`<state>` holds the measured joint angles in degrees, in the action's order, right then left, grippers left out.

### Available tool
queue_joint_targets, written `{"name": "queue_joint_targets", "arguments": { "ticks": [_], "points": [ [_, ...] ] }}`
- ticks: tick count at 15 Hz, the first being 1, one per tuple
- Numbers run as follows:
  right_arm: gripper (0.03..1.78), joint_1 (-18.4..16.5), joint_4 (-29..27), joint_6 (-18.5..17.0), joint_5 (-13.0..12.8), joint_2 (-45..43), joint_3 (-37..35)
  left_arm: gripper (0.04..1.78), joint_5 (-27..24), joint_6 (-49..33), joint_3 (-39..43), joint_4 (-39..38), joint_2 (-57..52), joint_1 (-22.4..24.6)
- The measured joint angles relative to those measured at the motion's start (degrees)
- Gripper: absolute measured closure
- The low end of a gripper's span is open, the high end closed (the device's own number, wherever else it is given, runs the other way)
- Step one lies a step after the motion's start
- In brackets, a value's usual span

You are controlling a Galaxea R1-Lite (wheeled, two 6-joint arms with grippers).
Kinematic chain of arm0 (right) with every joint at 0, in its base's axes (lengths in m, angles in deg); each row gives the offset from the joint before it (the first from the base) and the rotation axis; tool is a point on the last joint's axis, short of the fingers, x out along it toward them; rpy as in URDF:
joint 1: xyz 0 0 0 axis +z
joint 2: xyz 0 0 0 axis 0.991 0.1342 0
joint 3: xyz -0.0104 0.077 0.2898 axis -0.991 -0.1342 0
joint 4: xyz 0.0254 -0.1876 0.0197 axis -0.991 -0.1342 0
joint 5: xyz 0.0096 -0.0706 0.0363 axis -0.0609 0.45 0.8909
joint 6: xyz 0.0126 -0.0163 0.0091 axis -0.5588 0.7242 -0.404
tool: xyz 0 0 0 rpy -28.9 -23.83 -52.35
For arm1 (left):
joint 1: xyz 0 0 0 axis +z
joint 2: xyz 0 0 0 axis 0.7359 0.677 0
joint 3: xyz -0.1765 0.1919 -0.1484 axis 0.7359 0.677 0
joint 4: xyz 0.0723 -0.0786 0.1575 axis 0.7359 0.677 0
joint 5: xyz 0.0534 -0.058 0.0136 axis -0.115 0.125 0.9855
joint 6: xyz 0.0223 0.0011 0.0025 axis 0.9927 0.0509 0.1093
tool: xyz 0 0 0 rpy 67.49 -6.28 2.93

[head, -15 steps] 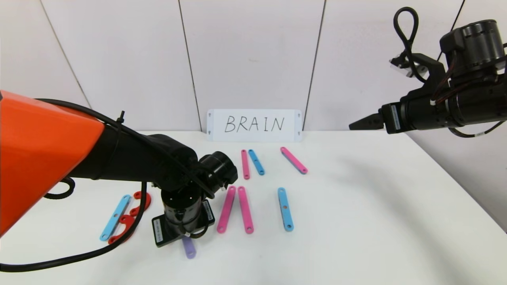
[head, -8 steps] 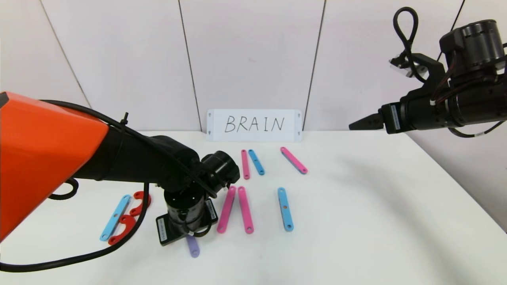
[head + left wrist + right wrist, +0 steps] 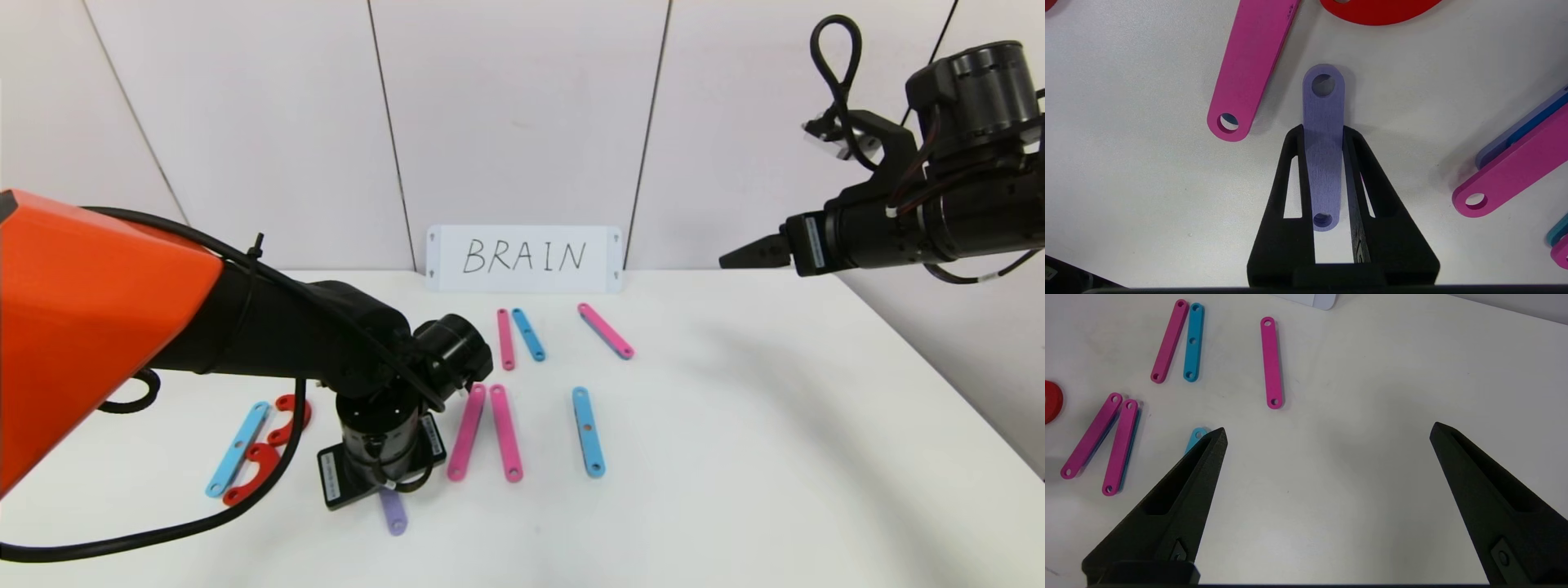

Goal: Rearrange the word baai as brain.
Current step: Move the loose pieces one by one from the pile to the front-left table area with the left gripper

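Left gripper (image 3: 1323, 132) is closed on a short flat purple plastic strip (image 3: 1323, 134) with end holes.

Black fingers (image 3: 1294, 163) are pressed against both long edges of the strip, low over the white table (image 3: 775, 425), just beside a pair of long pink plastic strips (image 3: 486, 431) and near red C-shaped curves (image 3: 269, 449) set against a blue strip (image 3: 237, 448). Further strips are seen nearer the white BRAIN card (image 3: 524, 258). Right gripper (image 3: 1327, 433) is held high at the right, jaws wide apart and empty.

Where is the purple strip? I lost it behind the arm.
The purple strip sits clamped in the left gripper, low over the table's near left, beside the two pink strips.
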<state>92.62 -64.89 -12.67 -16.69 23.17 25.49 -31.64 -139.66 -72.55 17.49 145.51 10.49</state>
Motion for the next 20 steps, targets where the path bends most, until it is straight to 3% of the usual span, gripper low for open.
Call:
{"name": "queue_joint_targets", "arguments": {
  "ticks": [4,7,9,13,15,17,20],
  "points": [
    [0.07,0.0,0.0,0.0,0.0,0.0,0.0,1.54,0.1,0.0,0.5,-0.5,-0.1,0.2],
    [0.07,0.0,0.0,0.0,0.0,0.0,0.0,1.40,0.3,0.0,0.7,-0.5,-0.2,0.3],
    [0.07,0.1,0.0,0.0,0.0,0.0,0.0,1.19,0.3,0.0,0.8,-0.6,-0.2,0.2],
    [0.07,0.1,0.0,0.0,0.0,0.0,-0.1,0.52,0.3,0.0,0.6,-0.7,-0.5,0.0],
    [0.07,0.1,0.0,0.0,0.0,0.0,-0.1,0.28,-0.1,0.2,0.2,-0.7,-0.7,-0.2],
    [0.07,0.1,0.0,0.0,0.0,0.0,-0.1,0.13,-0.1,0.3,-0.1,-0.8,-0.9,-0.6],
    [0.07,0.1,0.0,0.0,0.0,0.0,-0.1,0.09,-0.3,0.7,-0.4,-0.6,-1.6,-0.8]
  ]
}}
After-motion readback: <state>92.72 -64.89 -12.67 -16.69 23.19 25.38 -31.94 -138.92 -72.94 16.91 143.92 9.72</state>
